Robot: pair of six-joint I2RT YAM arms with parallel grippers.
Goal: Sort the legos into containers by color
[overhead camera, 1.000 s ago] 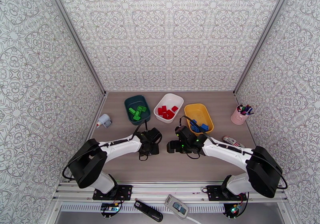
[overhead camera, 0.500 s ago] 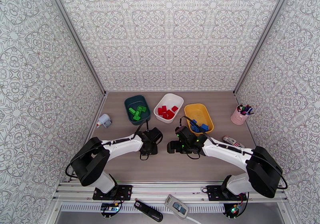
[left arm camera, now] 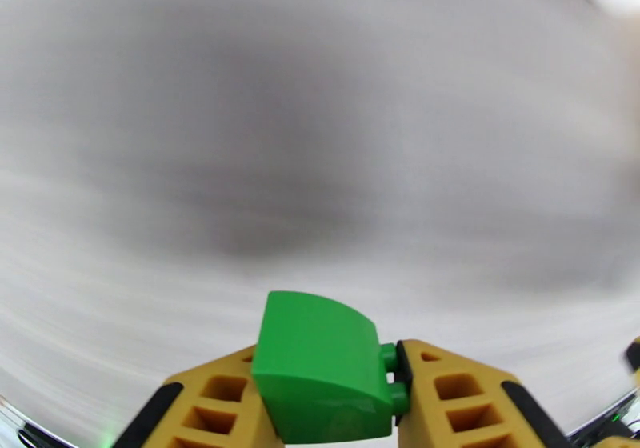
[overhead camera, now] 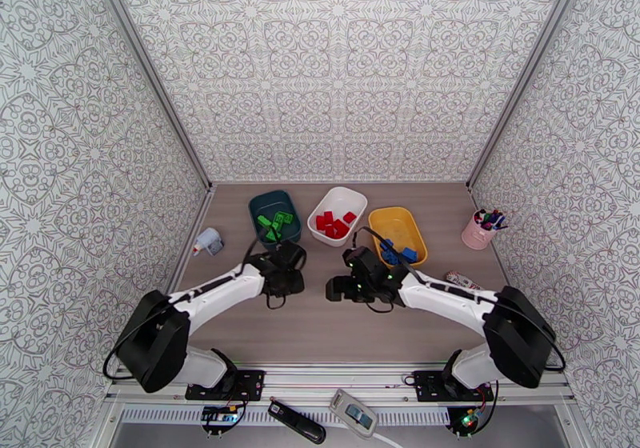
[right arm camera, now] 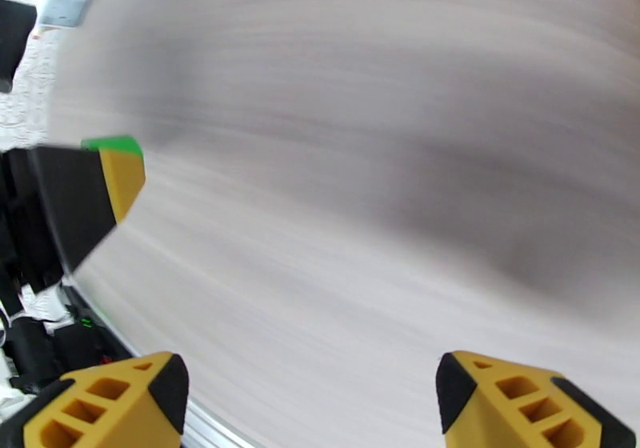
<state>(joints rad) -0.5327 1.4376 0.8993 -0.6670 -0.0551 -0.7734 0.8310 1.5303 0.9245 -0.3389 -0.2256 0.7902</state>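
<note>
A green brick point(left arm camera: 320, 366) is clamped in the left gripper point(left arm camera: 328, 382) at the bottom centre of the left wrist view, pinched tight between the two yellow fingers and carried clear of the table point(left arm camera: 320, 122), which is blurred behind it. The hold is across the brick's height, from base to studs, probably because that is the span the jaws can close on squarely.

The studs are turned sideways, towards the right of the frame, and are pressed against the finger on that side. The smooth curved face is shown upward and towards the camera. The long axis seems to run away from the lens, up the frame and in line with the fingers, though with this foreshortening it cannot be settled for sure.

From above, that gripper is seen at centre left, just below the teal tub point(overhead camera: 264, 202), where the other green bricks point(overhead camera: 276, 224) are gathered. The brick is judged to be bound for that tub, which is near.

The right gripper point(right arm camera: 308, 386) is spread wide at the bottom of its own view, nothing between the jaws, bare blurred table beyond them. It is parked low at centre frame in the top view, seemingly kept out of the carrying arm's way.

Red bricks point(overhead camera: 334, 224) are lying in the white tub point(overhead camera: 340, 194) and blue bricks point(overhead camera: 396, 251) in the yellow tub point(overhead camera: 396, 216). No loose brick can be made out on the table, so the sort is judged nearly done.
</note>
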